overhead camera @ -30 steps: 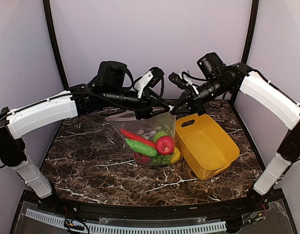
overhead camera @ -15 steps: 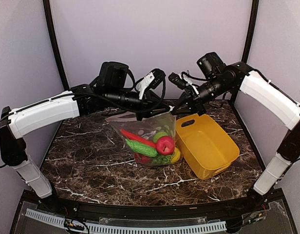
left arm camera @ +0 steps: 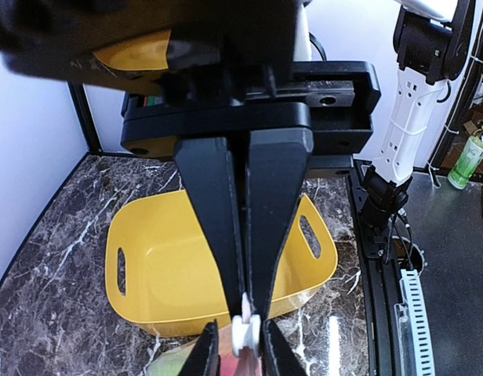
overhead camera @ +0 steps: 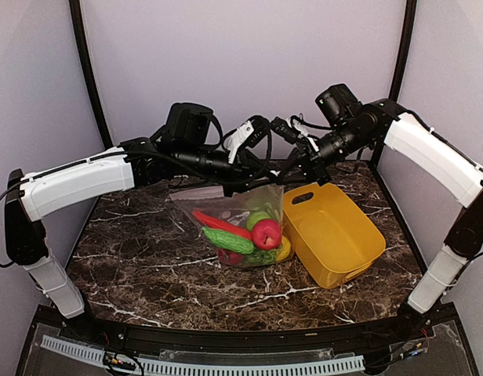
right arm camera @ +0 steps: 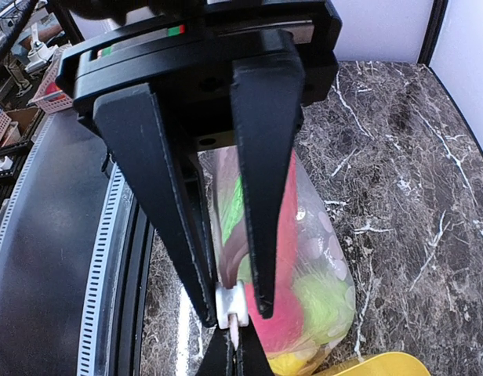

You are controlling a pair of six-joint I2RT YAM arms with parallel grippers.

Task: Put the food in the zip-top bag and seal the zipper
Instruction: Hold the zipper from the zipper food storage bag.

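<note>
**While both grippers pinch its mouth, the filled bag hangs beside the tub**

Where your left arm reaches in across the table (overhead camera: 147,251), the left gripper (left arm camera: 247,307) has its fingers pressed almost together. A sliver of the zipper (overhead camera: 222,189) is nipped between their tips near the bag's right end. Below that edge you see the zip-top bag (overhead camera: 226,205) hanging as a clear pouch over the middle of the marble. The food (overhead camera: 265,233) is all inside it, red, green and yellow pieces heaped at the bottom. You cannot tell from above whether the mouth is sealed along its length.

To the right, your right gripper (right arm camera: 235,315) comes in from the other side, tip to tip with the left one. Its fingers are closed on the white slider (right arm camera: 228,301) that sits on the zipper. Just right of the bag stands the yellow tub (overhead camera: 335,227), upright on the table.
</note>
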